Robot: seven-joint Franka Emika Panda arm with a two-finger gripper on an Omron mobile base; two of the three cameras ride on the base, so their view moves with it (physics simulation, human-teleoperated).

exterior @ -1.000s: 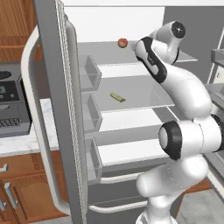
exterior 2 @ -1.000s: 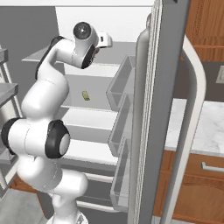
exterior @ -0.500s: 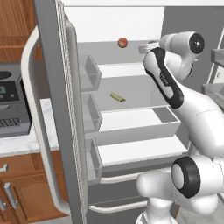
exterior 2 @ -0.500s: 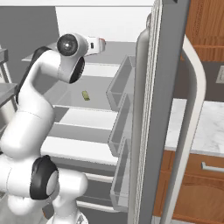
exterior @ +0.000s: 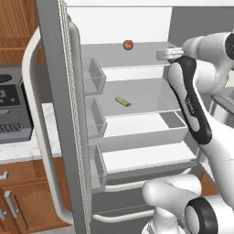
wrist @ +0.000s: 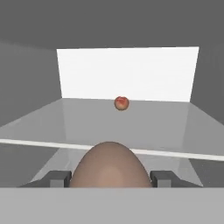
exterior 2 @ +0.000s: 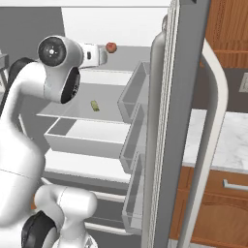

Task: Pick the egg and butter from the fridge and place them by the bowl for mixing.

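The dull brown rounded egg (wrist: 109, 165) sits clasped between the dark fingers (wrist: 57, 178) of the gripper (wrist: 109, 179), before the grey glassy shelf's (wrist: 65, 124) front edge.

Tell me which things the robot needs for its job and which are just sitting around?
Needed: egg, held between the gripper fingers; butter on a middle shelf; fridge.

Just sitting: red fruit on the top shelf; black appliance on the counter.
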